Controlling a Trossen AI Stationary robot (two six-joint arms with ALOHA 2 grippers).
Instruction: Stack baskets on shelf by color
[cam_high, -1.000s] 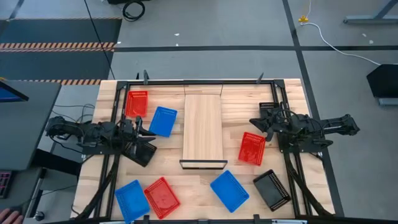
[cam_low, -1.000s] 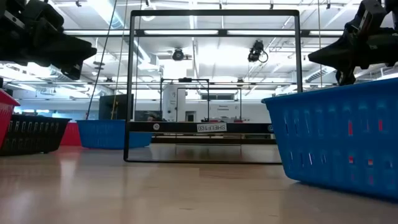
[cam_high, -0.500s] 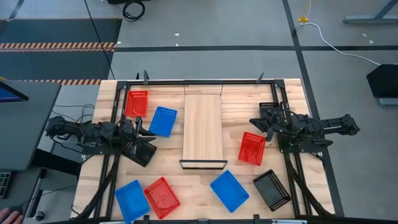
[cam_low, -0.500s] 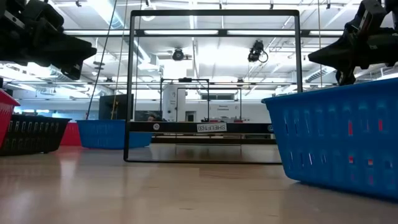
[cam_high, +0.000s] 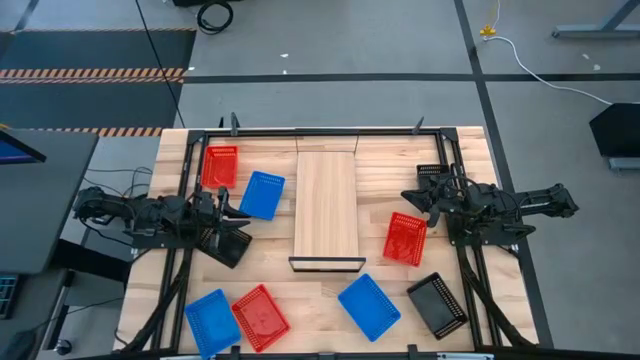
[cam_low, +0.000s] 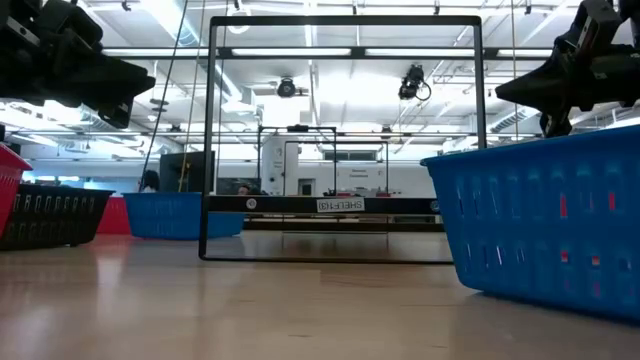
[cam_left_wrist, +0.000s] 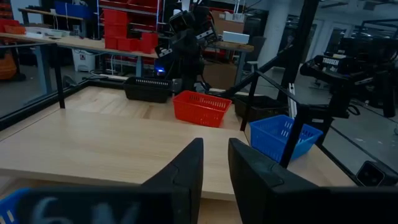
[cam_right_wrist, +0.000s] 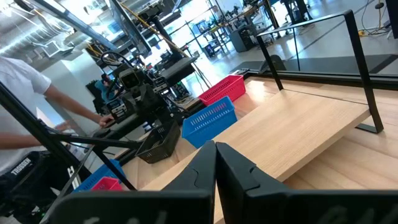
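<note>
baskets (cam_high: 262, 194) lie on both sides of shelf (cam_high: 327, 205).

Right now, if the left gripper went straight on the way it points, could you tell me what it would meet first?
Probably the shelf. The left gripper points across its light-wood top toward the red basket on the far side. It seems to sit above the board, so it might instead pass over and reach that basket; the depth is unclear.

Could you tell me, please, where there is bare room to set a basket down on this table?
The shelf top is entirely bare. Free tabletop also lies between the shelf and the right gripper. The near edge is crowded: blue basket, red basket, another blue basket and black basket.
</note>
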